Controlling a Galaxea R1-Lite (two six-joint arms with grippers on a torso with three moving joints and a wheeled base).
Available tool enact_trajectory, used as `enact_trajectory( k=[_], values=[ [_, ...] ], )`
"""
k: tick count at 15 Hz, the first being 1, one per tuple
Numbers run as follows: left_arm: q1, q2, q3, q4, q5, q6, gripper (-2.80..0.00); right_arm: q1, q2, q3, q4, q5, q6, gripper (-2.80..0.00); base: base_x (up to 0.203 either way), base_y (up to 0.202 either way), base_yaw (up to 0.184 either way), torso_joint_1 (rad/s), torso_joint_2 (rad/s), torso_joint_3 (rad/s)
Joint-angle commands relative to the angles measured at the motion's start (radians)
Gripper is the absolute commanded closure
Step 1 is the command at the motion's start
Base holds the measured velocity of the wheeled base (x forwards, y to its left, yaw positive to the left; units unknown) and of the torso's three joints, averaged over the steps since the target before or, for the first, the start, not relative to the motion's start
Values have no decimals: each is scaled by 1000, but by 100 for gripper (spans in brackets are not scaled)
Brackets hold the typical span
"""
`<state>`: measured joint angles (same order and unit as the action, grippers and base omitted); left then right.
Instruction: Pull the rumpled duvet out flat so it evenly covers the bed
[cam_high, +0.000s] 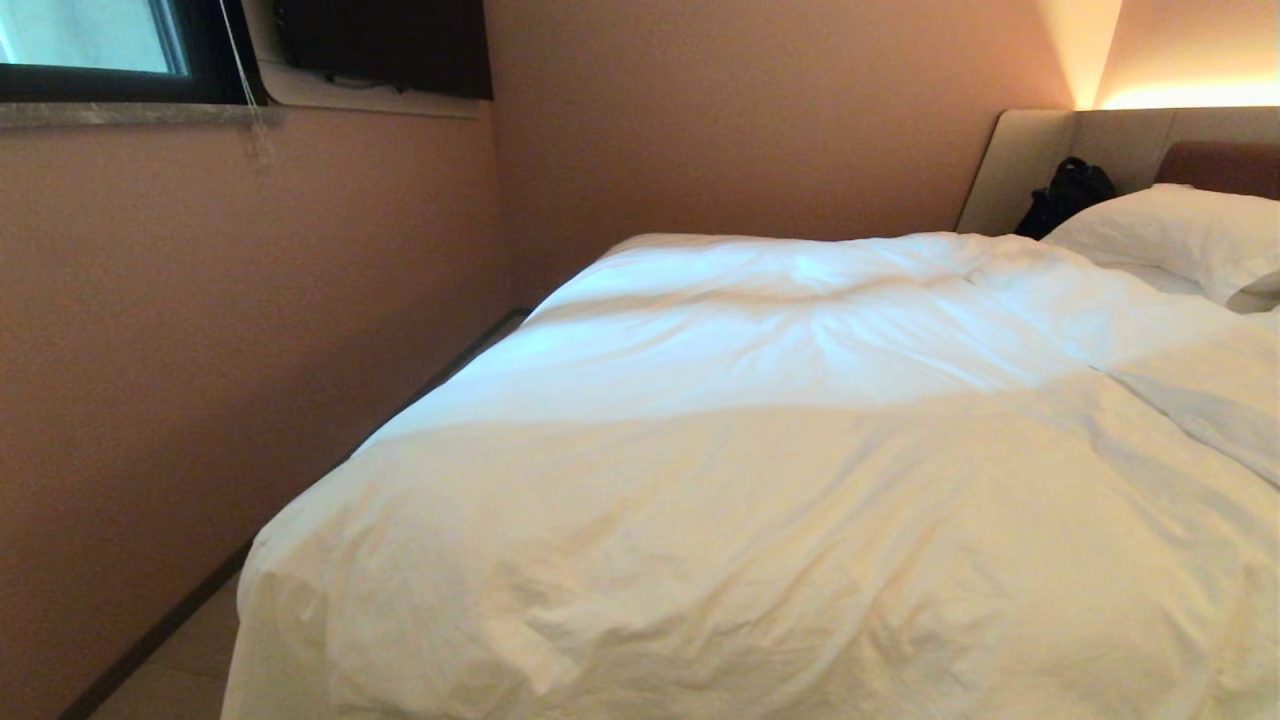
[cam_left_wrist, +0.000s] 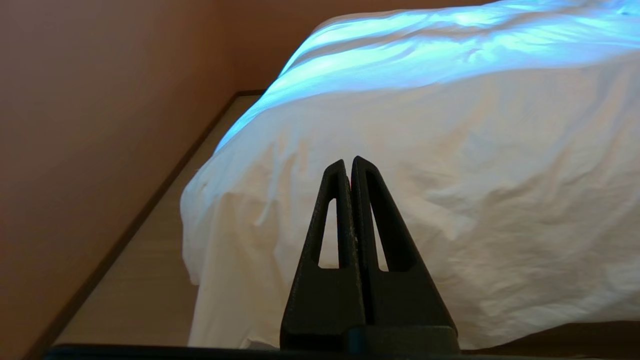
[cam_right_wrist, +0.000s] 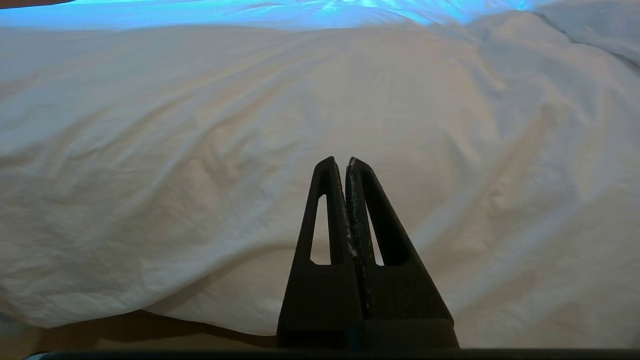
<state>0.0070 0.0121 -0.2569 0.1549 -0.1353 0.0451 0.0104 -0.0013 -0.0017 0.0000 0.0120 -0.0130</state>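
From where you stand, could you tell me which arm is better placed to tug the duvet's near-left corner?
Probably left: the left gripper, shut, faces the duvet corner drooping beside the wall; the right gripper, shut, faces its middle edge.

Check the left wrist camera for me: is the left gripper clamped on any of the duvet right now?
No. The left gripper has its fingers pressed together with nothing between them, short of the duvet hanging over the bed's corner.
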Motion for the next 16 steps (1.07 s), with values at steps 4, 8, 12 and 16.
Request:
enact_trajectory(
  k=[4, 8, 12, 16],
  values=[
    [1, -11, 40, -7, 89, 48, 0, 0, 1, 0, 0, 0, -1, 0, 0, 0, 0, 0, 0, 0],
    [1, -11, 149, -161, 162, 92, 0, 0, 1, 0, 0, 0, -1, 0, 0, 0, 0, 0, 0, 0],
    [1, -11, 218, -215, 178, 90, 0, 0, 1, 0, 0, 0, -1, 0, 0, 0, 0, 0, 0, 0],
    [1, -11, 243, -206, 164, 51, 0, 0, 1, 0, 0, 0, -1, 0, 0, 0, 0, 0, 0, 0]
  ],
)
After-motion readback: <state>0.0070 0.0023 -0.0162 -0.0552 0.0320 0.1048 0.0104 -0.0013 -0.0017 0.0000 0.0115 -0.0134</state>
